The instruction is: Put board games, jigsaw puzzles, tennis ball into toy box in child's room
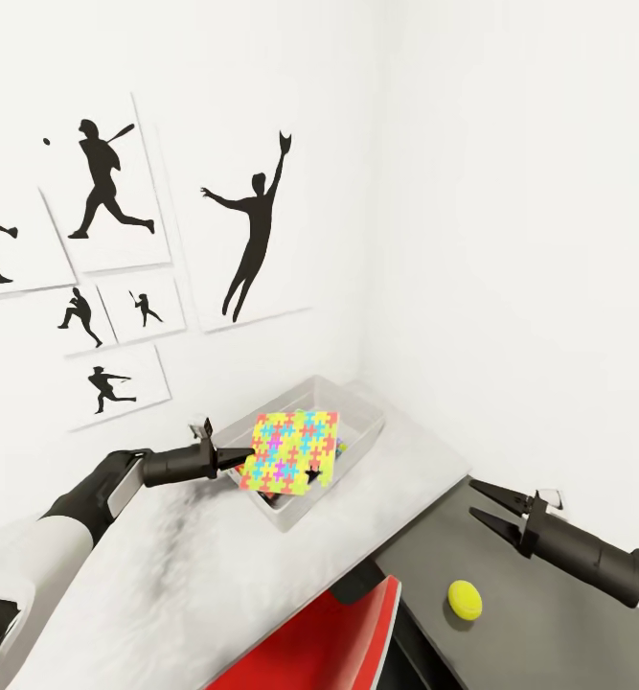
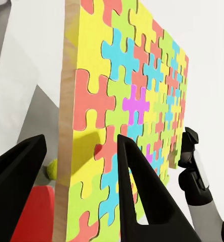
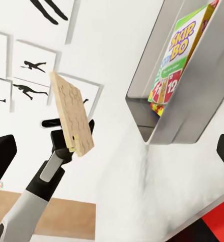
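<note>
puzzle (image 1: 290, 450): held upright above the toy box (image 1: 357, 407), coloured face toward the robot
left gripper (image 1: 242, 458): fingers (image 2: 137, 186) clamped on the puzzle edge
toy box: on the worktop (image 1: 166, 575), Skip-Bo (image 3: 179, 55) inside
ball (image 1: 465, 599): at 5 o'clock from the box
right gripper (image 1: 487, 506): fingers spread, empty

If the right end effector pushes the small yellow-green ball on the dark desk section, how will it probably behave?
The tennis ball is round and lies free on the flat dark desk section, so a push would likely send it rolling, perhaps toward the edge. It looks small beside the open right end effector, so it is probably light. Closing on its middle seems safer than nudging.
</note>
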Robot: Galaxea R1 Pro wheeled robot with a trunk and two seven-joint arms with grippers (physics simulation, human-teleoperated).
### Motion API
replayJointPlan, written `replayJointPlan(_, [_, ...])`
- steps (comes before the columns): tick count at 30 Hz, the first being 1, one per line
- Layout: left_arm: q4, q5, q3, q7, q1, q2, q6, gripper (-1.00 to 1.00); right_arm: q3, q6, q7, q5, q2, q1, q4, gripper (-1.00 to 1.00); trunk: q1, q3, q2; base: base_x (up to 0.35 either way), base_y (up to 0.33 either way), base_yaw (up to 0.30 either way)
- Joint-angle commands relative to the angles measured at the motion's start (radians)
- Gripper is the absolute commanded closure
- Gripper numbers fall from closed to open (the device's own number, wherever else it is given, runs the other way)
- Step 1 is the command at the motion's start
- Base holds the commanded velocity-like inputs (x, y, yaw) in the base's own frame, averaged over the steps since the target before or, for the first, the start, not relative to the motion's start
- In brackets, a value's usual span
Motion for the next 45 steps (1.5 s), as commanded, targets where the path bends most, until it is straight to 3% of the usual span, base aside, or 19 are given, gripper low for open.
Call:
replayJointPlan(1, [-0.001, 0.007, -0.006, -0.002, -0.001, 0.001, 0.010, 1.00, -0.002, 0.004, 0.011, 0.010, 0.000, -0.001, 0.000, -1.00, 0.001, -0.002, -0.002, 0.000, 0.000, 0.000])
replayJointPlan(5, [-0.001, 0.006, 0.003, 0.021, -0.012, -0.001, 0.019, 1.00, -0.010, 0.004, 0.013, 0.009, -0.002, -0.002, 0.000, -1.00, 0.001, -0.002, -0.002, 0.000, 0.000, 0.000])
replayJointPlan(10, [-0.003, 0.007, 0.010, 0.080, -0.091, -0.003, 0.046, 1.00, -0.031, 0.004, 0.015, 0.007, -0.003, -0.002, 0.000, -1.00, 0.001, -0.002, -0.002, 0.000, 0.000, 0.000])
replayJointPlan(13, [-0.003, 0.014, 0.015, 0.170, -0.147, -0.013, 0.085, 1.00, -0.072, 0.004, 0.015, 0.004, -0.003, -0.002, 0.000, -1.00, 0.001, -0.002, -0.002, 0.000, 0.000, 0.000])
replayJointPlan(17, [0.000, 0.027, 0.021, 0.301, -0.222, -0.039, 0.116, 1.00, -0.091, 0.004, 0.015, 0.003, -0.003, -0.001, 0.000, -1.00, 0.001, -0.002, -0.002, 0.000, 0.000, 0.000])
replayJointPlan(19, [0.002, 0.035, 0.057, 0.372, -0.247, -0.055, 0.130, 1.00, -0.093, 0.004, 0.015, 0.002, -0.003, -0.001, 0.000, -1.00, 0.001, -0.002, -0.002, 0.000, 0.000, 0.000])
replayJointPlan(20, [0.002, 0.040, 0.107, 0.433, -0.263, -0.071, 0.134, 1.00, -0.094, 0.004, 0.015, 0.001, -0.003, -0.001, 0.000, -1.00, 0.001, -0.002, -0.002, 0.000, 0.000, 0.000])
replayJointPlan(23, [0.002, 0.045, 0.212, 0.598, -0.292, -0.113, 0.138, 1.00, -0.095, 0.004, 0.019, -0.001, -0.004, -0.001, 0.000, -1.00, 0.001, -0.002, -0.002, 0.000, 0.000, 0.000])
replayJointPlan(24, [0.003, 0.047, 0.256, 0.689, -0.299, -0.131, 0.137, 1.00, -0.095, 0.004, 0.020, -0.002, -0.004, -0.001, 0.000, -1.00, 0.001, -0.002, -0.002, 0.000, 0.000, 0.000])
replayJointPlan(27, [0.003, 0.048, 0.317, 0.806, -0.305, -0.177, 0.132, 1.00, -0.095, 0.004, 0.022, -0.002, -0.004, -0.001, 0.000, -1.00, 0.001, -0.002, -0.002, 0.000, 0.000, 0.000])
replayJointPlan(32, [0.010, 0.048, 0.381, 0.851, -0.305, -0.205, 0.095, 1.00, -0.094, 0.004, 0.025, -0.002, -0.003, -0.001, 0.000, -1.00, 0.001, -0.002, -0.002, 0.000, 0.000, 0.000])
replayJointPlan(34, [0.033, 0.051, 0.390, 0.855, -0.302, -0.226, 0.031, 1.00, -0.093, 0.004, 0.025, -0.001, -0.002, -0.001, 0.000, -1.00, 0.001, -0.002, -0.002, 0.000, 0.000, 0.000])
replayJointPlan(37, [0.154, 0.049, 0.394, 0.858, -0.299, -0.273, -0.129, 1.00, -0.093, 0.004, 0.024, 0.001, 0.007, -0.001, 0.000, -1.00, 0.001, -0.002, -0.002, 0.000, 0.000, 0.000])
replayJointPlan(42, [0.181, 0.054, 0.397, 0.830, -0.270, -0.301, -0.131, 1.00, -0.081, 0.004, 0.012, 0.010, 0.025, -0.001, 0.002, -1.00, 0.001, -0.002, -0.002, 0.000, 0.000, 0.000])
replayJointPlan(45, [0.198, 0.050, 0.402, 0.848, -0.253, -0.316, -0.119, 1.00, -0.080, 0.004, 0.004, 0.011, 0.041, -0.001, 0.002, -1.00, 0.001, -0.002, -0.002, 0.000, 0.000, 0.000])
